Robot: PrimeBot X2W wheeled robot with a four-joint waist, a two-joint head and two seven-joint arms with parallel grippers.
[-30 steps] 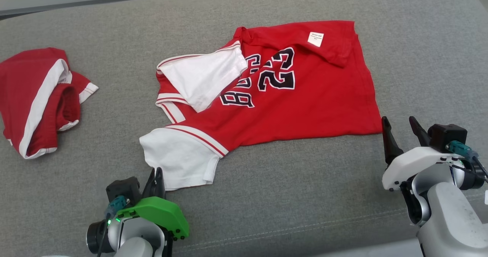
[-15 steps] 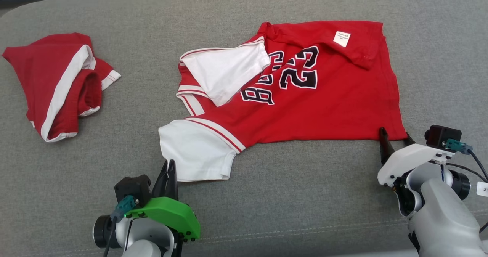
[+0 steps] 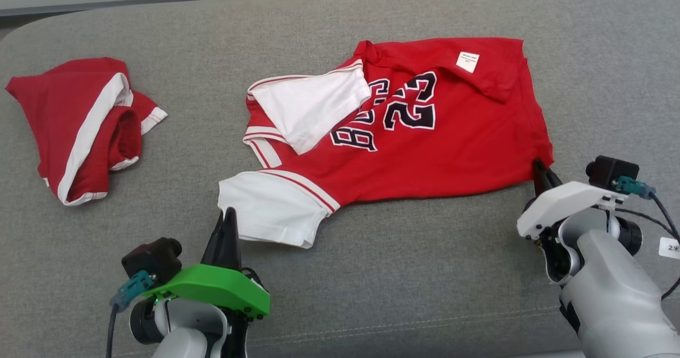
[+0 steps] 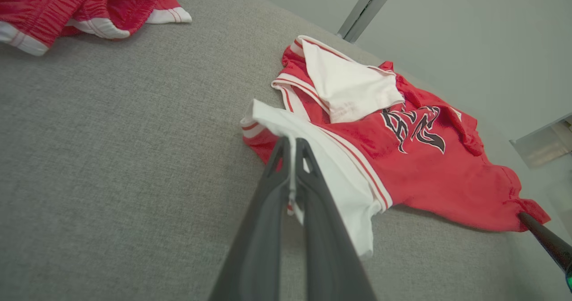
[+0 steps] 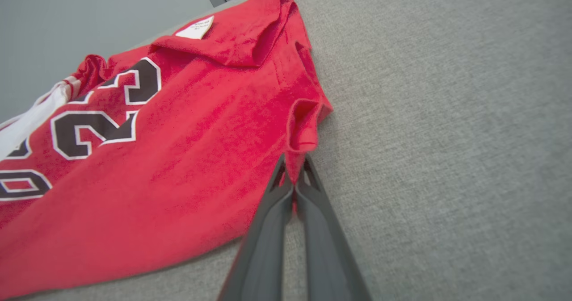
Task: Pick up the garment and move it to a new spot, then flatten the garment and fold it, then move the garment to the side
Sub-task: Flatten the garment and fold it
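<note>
Down front, clamped tight on the white sleeve (image 3: 265,214) hem with the left gripper (image 4: 291,142). Across at the right gripper (image 5: 293,162), pinched shut on the red shirt (image 3: 435,151), bottom corner. Spread flat mid-sofa (image 3: 382,283), number up. Farther left, well apart, a bunched red-and-white bundle (image 3: 69,124), shorts perhaps.

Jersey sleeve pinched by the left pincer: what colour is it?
White sleeve, red-striped where it meets the red jersey; best in the left wrist view.
</note>
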